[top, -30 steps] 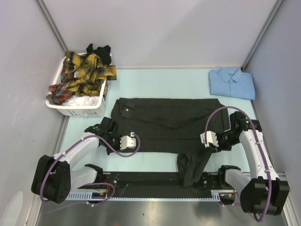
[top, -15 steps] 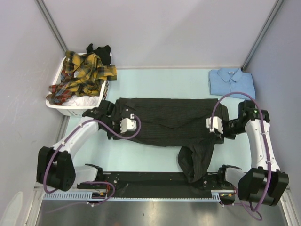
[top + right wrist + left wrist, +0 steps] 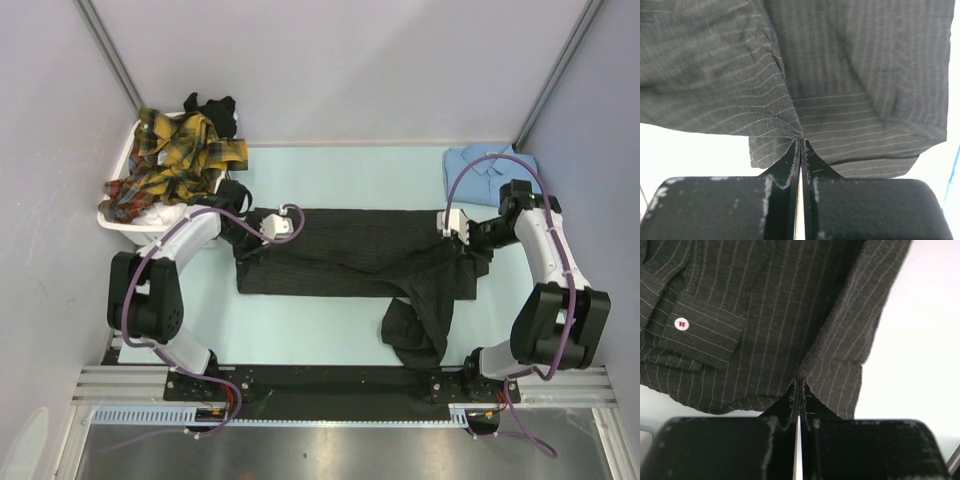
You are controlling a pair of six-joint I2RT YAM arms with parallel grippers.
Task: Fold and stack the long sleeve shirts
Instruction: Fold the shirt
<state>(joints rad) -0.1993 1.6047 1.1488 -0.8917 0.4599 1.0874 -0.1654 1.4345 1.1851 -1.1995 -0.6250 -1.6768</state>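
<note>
The charcoal pinstriped shirt (image 3: 350, 255) lies folded across the table middle, one sleeve (image 3: 415, 325) trailing toward the front. My left gripper (image 3: 262, 232) is shut on the shirt's left edge; in the left wrist view the cloth (image 3: 790, 315) is pinched at the fingertips (image 3: 799, 382), with a pale button (image 3: 681, 324) on the cuff. My right gripper (image 3: 470, 243) is shut on the shirt's right edge; in the right wrist view the cloth (image 3: 850, 75) is pinched between the closed tips (image 3: 801, 140). A light blue shirt (image 3: 492, 172) lies folded at the back right. Plaid shirts (image 3: 175, 160) fill the basket.
The white laundry basket (image 3: 165, 232) stands at the back left, close behind my left arm, with a black garment (image 3: 212, 108) at its far side. Grey walls close the sides and back. The black rail (image 3: 320, 380) runs along the near edge.
Both grippers have carried the shirt's near edge away from me toward the back, folding the shirt over itself into a narrower band. The sleeve has dragged further onto the table.
</note>
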